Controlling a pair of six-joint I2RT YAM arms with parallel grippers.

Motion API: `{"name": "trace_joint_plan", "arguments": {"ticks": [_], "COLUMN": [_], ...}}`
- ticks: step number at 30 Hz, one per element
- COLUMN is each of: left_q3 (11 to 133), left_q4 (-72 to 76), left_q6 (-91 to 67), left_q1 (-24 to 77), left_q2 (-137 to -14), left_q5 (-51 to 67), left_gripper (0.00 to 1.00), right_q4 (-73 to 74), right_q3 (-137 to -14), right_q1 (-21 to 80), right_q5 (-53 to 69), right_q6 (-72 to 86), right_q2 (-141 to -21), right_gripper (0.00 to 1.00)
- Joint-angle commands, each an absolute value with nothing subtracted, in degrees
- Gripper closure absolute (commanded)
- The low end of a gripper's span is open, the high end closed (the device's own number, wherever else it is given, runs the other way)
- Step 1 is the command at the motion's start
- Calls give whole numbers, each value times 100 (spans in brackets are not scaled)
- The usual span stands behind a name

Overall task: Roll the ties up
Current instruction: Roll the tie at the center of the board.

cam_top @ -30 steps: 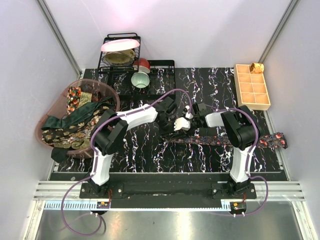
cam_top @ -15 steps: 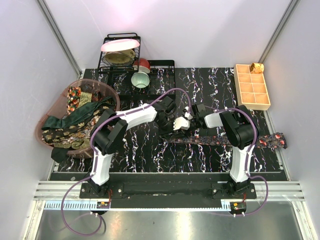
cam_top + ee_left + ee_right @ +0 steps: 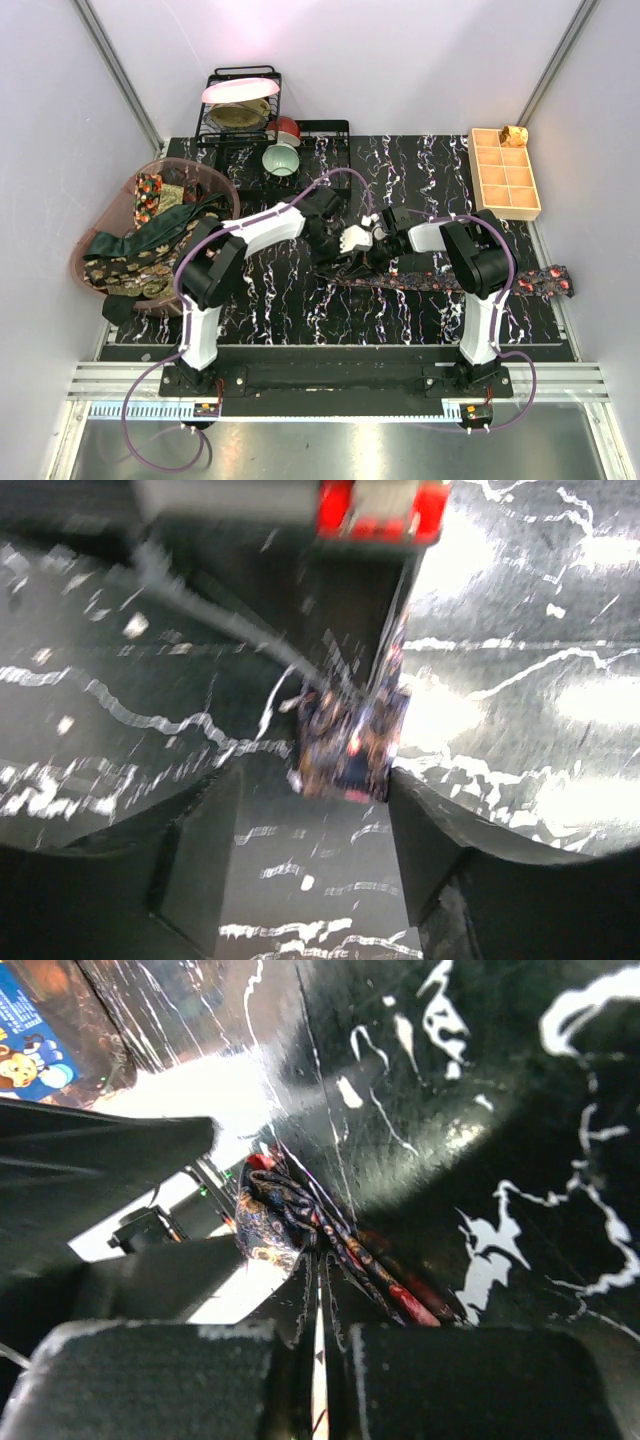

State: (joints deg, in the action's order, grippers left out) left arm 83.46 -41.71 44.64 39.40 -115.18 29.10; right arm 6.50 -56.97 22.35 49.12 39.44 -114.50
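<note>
The surface (image 3: 400, 160) is black with white marble veining. The necktie (image 3: 545, 280) lying on it is dark with small red dots. The ties (image 3: 150, 235) in the translucent pink basket (image 3: 200, 172) are dark green and gold-patterned. The gridded tray (image 3: 478, 170) is tan, and one bowl (image 3: 281, 160) is pale green.

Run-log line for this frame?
tie: end curled, tail flat on table; left end effector: open at curl; right end effector: shut on tie

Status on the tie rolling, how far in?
Done: no finished roll I can confirm. In hand: right gripper pinches the bunched end of the red-dotted tie; left gripper open around it. Left: most of that tie lies flat; other ties wait in the basket.
</note>
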Motion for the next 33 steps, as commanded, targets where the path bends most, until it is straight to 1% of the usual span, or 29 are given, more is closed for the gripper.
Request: {"name": "trace_joint_plan", "arguments": {"ticks": [1,7,13,18,24,27,28,30,33], "left_q3": [8051,7814,7936,7972,7875,7822,7822,7840,7892], "left_q4": [-3912,-3876,-3797,-3779,-3700,-3657,-3648,-3621,-3595], "left_q6": [4649,4781,4562,4421,4298,4272,4263,4210,4158], "left_q1": [3779,3867,4034,4209,4263,4263,4263,4263,4263], "left_q2": [-10943,-10934,-11144,-11329,-11382,-11338,-11303,-11268,-11084], "left_q5": [3191,3164,2945,2637,2206,2215,2215,2197,2337], "left_gripper": [35,34,33,36,37,42,48,55,58], "right_q4": [1229,1520,1573,1582,1635,1652,1652,1661,1661], "right_q3": [-5906,-6020,-6029,-6012,-6029,-6038,-6038,-6021,-6029], "right_q1": [2224,2224,2232,2232,2232,2232,2241,2232,2232], "right_q5": [4465,4281,4219,4149,4087,4069,4069,4043,4052], "right_q6": [3612,3463,3428,3419,3410,3419,3419,3410,3410], "right_q2": [-11347,-11338,-11294,-11232,-11276,-11303,-11320,-11312,-11320], "right_gripper": [100,100,100,100,100,100,100,100,100]}}
